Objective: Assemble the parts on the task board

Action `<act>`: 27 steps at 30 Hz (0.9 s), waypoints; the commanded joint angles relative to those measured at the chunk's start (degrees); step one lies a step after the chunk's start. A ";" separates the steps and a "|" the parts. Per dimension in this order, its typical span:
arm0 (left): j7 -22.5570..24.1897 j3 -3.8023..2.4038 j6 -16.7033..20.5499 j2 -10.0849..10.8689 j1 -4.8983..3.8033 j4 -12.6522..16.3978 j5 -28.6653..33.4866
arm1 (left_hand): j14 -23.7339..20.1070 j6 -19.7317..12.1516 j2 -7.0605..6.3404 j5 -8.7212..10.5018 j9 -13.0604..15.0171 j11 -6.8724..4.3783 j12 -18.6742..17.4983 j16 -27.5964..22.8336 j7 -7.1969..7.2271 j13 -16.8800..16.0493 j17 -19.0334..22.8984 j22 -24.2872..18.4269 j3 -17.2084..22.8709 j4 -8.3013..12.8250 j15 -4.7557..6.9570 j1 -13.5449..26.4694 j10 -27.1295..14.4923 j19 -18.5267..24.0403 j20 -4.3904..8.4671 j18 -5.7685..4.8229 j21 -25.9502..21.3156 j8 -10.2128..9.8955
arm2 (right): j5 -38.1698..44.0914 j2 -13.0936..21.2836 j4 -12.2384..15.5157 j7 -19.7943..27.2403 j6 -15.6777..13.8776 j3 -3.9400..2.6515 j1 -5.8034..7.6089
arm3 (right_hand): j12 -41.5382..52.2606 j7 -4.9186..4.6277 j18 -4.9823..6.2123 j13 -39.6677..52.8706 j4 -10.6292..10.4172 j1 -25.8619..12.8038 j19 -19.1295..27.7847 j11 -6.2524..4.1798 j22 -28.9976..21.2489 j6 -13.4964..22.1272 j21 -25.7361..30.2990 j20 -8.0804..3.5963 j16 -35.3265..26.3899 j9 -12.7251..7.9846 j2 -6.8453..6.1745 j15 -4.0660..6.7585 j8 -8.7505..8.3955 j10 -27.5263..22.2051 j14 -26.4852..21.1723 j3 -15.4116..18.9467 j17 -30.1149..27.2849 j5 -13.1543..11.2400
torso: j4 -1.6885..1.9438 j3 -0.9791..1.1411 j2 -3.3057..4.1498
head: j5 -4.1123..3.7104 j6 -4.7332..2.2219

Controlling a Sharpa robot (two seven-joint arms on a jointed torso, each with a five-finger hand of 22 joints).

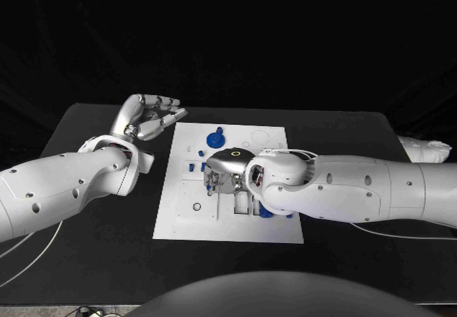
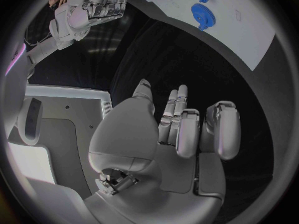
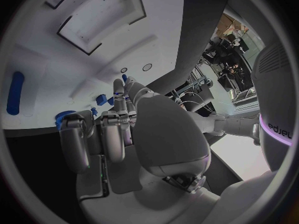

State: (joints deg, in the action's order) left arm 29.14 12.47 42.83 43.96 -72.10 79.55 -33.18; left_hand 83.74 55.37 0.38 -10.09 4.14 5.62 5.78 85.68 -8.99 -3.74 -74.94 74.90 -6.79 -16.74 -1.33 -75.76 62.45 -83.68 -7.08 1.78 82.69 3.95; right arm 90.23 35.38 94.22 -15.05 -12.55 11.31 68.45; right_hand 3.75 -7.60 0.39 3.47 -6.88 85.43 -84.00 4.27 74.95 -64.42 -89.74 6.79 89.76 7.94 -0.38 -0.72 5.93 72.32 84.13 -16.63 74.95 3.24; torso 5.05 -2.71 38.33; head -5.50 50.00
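White task board (image 1: 181, 224) lying in the middle of the black desk (image 1: 95, 257), long axis running away from the robot. Blue gear part (image 1: 216, 140) near the far end of the board. Right hand (image 1: 228, 170) lowered over the board middle, fingers bent down; whether holding anything, cannot tell. Left hand (image 1: 148, 117) beside the board's far left corner, above the desk, fingers curled, nothing inside. No readable writing on the board.

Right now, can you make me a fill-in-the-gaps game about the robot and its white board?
1. The task board lies on a table coloured ____.
2. The ____ hand is over the middle of the board.
3. The left hand is beside the board and holds ____.
4. The gear on the board is coloured ____.

Missing words: black; right; nothing; blue
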 commanded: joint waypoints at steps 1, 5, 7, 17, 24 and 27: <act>0.64 -0.04 -0.53 -0.02 0.00 0.16 -0.25 | 4.66 0.49 0.43 -0.26 0.05 0.04 0.28 -0.23 -0.08 0.05 -10.20 12.64 -0.45 0.05 -0.08 0.08 0.29 -2.08 -0.12 -0.02 -0.22 -0.13 | 0.82 -0.11 -0.12 -0.22 1.40 0.00 -0.06 | -0.37 0.20 -0.39 -0.06 -0.01 -0.12 -6.00 0.23 15.05 -0.29 -0.26 0.31 0.24 0.25 0.29 -0.37 0.36 -0.25 5.87 -0.23 15.05 0.12 | 0.03 0.03 0.00 | -0.02 0.00; 0.67 -0.04 -0.52 0.01 0.00 0.20 -0.25 | 4.66 0.49 0.43 -0.26 0.05 0.04 0.28 -0.23 -0.08 0.05 -10.20 12.64 -0.45 0.05 -0.08 0.08 0.29 -2.08 -0.12 -0.02 -0.22 -0.13 | 0.53 -0.19 -0.26 -0.17 1.53 0.00 -0.07 | -0.36 0.19 -0.39 -0.06 -0.01 -0.14 -6.00 0.24 15.05 -0.28 -0.26 0.32 0.24 0.25 0.29 -0.38 0.35 -0.27 5.87 -0.23 15.05 0.11 | 0.04 -0.03 -0.01 | -0.09 0.00; 0.68 -0.04 -0.53 0.02 0.00 0.22 -0.25 | 4.66 0.49 0.43 -0.26 0.05 0.04 0.28 -0.23 -0.08 0.05 -10.20 12.64 -0.45 0.05 -0.08 0.08 0.29 -2.08 -0.12 -0.02 -0.22 -0.13 | 0.40 -0.20 -0.28 -0.17 1.61 0.00 -0.08 | -0.36 0.19 -0.39 -0.06 -0.01 -0.14 -6.00 0.24 15.05 -0.28 -0.26 0.32 0.24 0.25 0.29 -0.38 0.35 -0.27 5.87 -0.23 15.05 0.11 | 0.05 -0.03 0.00 | -0.08 0.00; 0.77 -0.04 -0.58 0.02 0.00 0.25 -0.30 | 4.66 0.49 0.43 -0.26 0.05 0.04 0.28 -0.23 -0.08 0.05 -10.20 12.64 -0.45 0.05 -0.08 0.08 0.29 -2.08 -0.12 -0.02 -0.22 -0.13 | -0.56 -0.23 -0.42 -0.10 1.75 0.01 -0.14 | -0.33 0.16 -0.39 -0.04 -0.07 -0.25 -6.00 0.27 15.05 -0.23 -0.26 0.37 0.24 0.28 0.29 -0.42 0.30 -0.35 5.87 -0.24 15.05 0.10 | 0.04 -0.02 0.00 | -0.20 0.00; 0.79 -0.04 -0.60 0.00 0.00 0.24 -0.40 | 4.66 0.49 0.43 -0.26 0.05 0.04 0.28 -0.23 -0.08 0.05 -10.20 12.64 -0.45 0.05 -0.08 0.08 0.29 -2.08 -0.12 -0.02 -0.22 -0.13 | -1.19 -0.24 -0.50 -0.29 2.09 0.01 -0.16 | -0.31 0.14 -0.39 -0.04 -0.13 -0.36 -6.00 0.30 15.05 -0.19 -0.26 0.41 0.24 0.29 0.27 -0.45 0.26 -0.40 5.87 -0.23 15.05 0.09 | 0.04 0.00 0.01 | -0.19 0.00; 0.79 -0.04 -0.59 0.01 0.00 0.23 -0.42 | 4.66 0.49 0.43 -0.26 0.05 0.04 0.28 -0.23 -0.08 0.05 -10.20 12.64 -0.45 0.05 -0.08 0.08 0.29 -2.08 -0.12 -0.02 -0.22 -0.13 | -1.29 -0.29 -0.51 -0.28 2.02 0.01 -0.17 | -0.31 0.14 -0.39 -0.04 -0.13 -0.36 -6.00 0.30 15.05 -0.19 -0.26 0.41 0.24 0.29 0.27 -0.45 0.26 -0.40 5.87 -0.23 15.05 0.09 | 0.05 0.00 0.00 | -0.21 0.00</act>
State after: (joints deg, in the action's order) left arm 29.22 12.47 42.83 44.03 -72.10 79.64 -33.28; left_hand 83.74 55.37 0.38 -10.09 4.14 5.62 5.77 85.68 -8.98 -3.75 -74.92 74.90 -6.95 -16.58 -1.33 -75.76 62.45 -83.68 -7.08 1.78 82.69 3.95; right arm 89.19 35.17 93.72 -15.12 -11.43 11.31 68.34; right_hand 3.75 -7.36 0.39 3.48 -6.88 85.43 -84.00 4.47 74.93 -64.29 -89.74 6.78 89.77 8.13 -0.40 -0.72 6.11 72.12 84.13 -16.61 74.93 3.18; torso 5.09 -2.71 38.32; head -5.72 50.01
